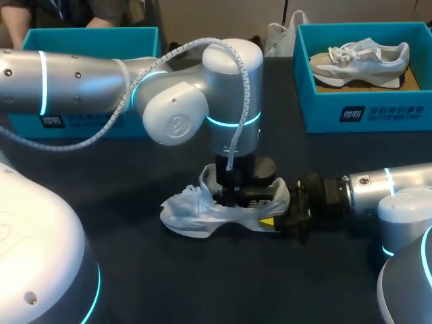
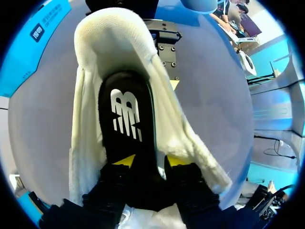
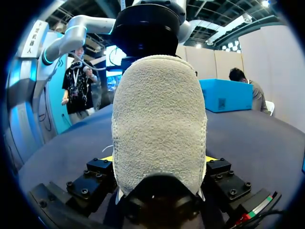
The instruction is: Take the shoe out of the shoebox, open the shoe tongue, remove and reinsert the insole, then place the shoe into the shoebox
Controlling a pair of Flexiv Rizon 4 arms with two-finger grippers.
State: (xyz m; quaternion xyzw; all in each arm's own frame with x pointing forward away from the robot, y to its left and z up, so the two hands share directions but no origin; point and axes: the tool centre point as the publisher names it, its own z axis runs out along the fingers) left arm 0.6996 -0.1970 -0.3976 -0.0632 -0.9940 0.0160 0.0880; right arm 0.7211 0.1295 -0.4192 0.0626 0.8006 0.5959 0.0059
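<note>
Head view: the shoe (image 1: 202, 212) lies on the worktop (image 1: 135, 270), toe leftward, heel clamped by the right tool (image 1: 287, 219). From above, the left tool (image 2: 150, 162) reaches inside, seemingly pinching the insole (image 2: 126, 119) lengthwise.

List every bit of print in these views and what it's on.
Right shoebox, front wall: black label, white characters 得物.
Left shoebox, front wall: white print, too blurred to read.
Insole in the shoe: white stylised emblem, no plain word.
White column, right wrist view: dark characters 机器人.
Nothing else legible.
</note>
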